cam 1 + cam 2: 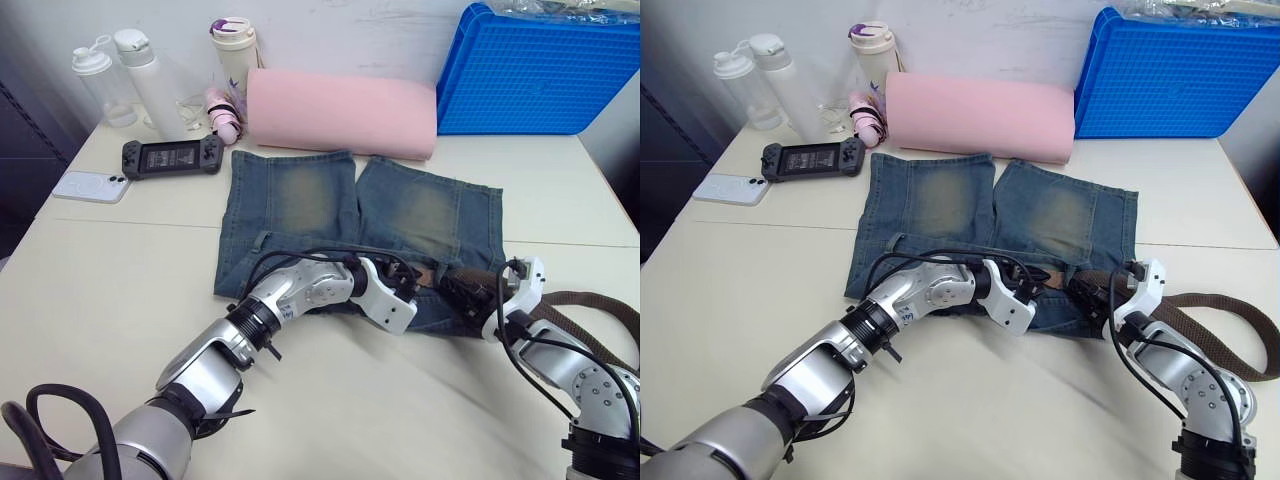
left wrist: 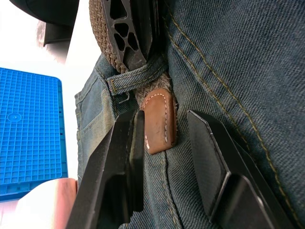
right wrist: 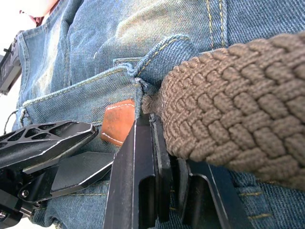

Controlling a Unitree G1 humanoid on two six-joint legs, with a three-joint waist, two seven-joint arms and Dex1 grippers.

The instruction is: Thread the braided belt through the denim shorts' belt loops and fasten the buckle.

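From the head views, the shorts (image 1: 360, 215) lie flat on the table (image 1: 130, 290), with the waistband nearest the robot. Both grippers meet at the waistband. The belt (image 1: 1225, 325) trails off to the right in a long loop on the table, so most of it is not threaded yet. I cannot see the buckle.

In the left wrist view, the belt's brown tip (image 2: 158, 122) pokes out from under a loop (image 2: 138, 76). The left gripper (image 2: 164, 136) has its fingers apart, one on each side of the tip, not yet squeezing it.

In the right wrist view, the right gripper (image 3: 174, 157) is clamped on the belt, just beside that loop.

So one loop looks started. The other loops and the buckling are left.
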